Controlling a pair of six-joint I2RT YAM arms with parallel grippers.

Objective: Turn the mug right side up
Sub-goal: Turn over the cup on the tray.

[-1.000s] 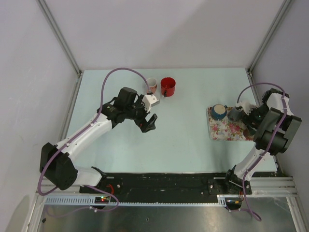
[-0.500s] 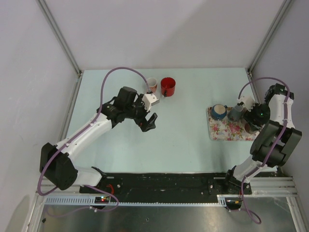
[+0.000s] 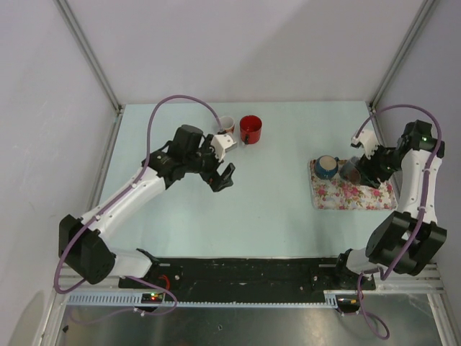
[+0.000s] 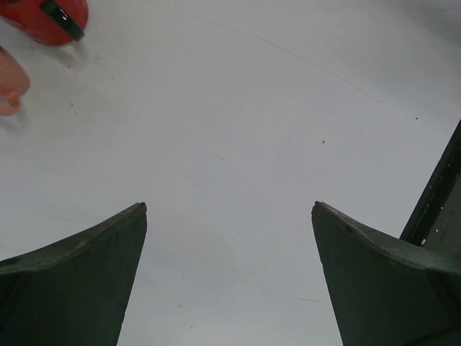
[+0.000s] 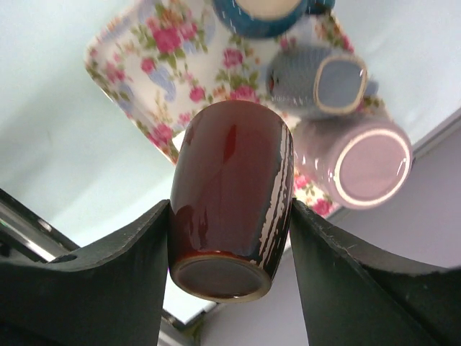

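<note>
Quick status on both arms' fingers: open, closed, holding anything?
Left fingers: open, nothing between them.
Right fingers: closed on the brown mug.

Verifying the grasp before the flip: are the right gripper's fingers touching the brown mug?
Touching. The right wrist view shows the brown mug wedged between both fingers of the right gripper, with no gap on either side.

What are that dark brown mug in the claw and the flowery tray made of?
The brown mug looks like glazed ceramic: glossy, with bright streaked reflections. The floral tray seems printed plastic or melamine, smooth with a raised rim; I cannot tell for sure.
</note>
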